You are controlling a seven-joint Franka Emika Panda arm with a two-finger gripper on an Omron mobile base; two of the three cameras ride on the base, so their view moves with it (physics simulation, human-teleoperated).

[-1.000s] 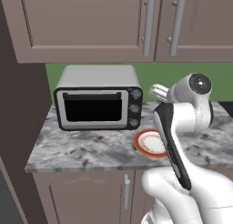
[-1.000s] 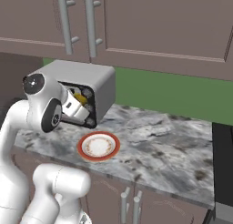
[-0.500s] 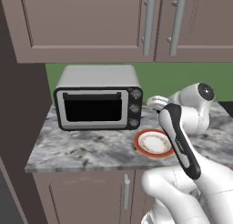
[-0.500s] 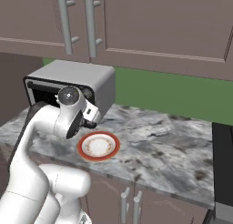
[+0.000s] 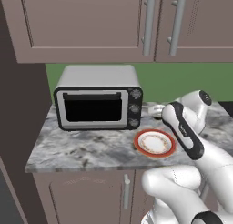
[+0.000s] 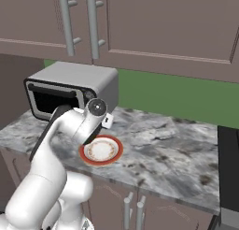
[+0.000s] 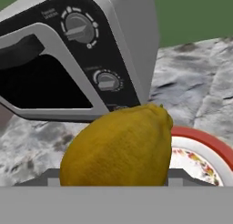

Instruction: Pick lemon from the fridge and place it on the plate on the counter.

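Hand view, dark yellow lemon [image 7: 119, 148], dimpled skin, nubbed tip

Toaster oven [image 5: 98, 98] sat under the brown upper cabinets [image 5: 91, 25], door shut. Green wall [image 6: 186, 96] behind it, right.

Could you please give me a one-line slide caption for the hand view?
Lemon held in the end effector, near the red-rimmed plate beside the toaster oven on the marbled counter.
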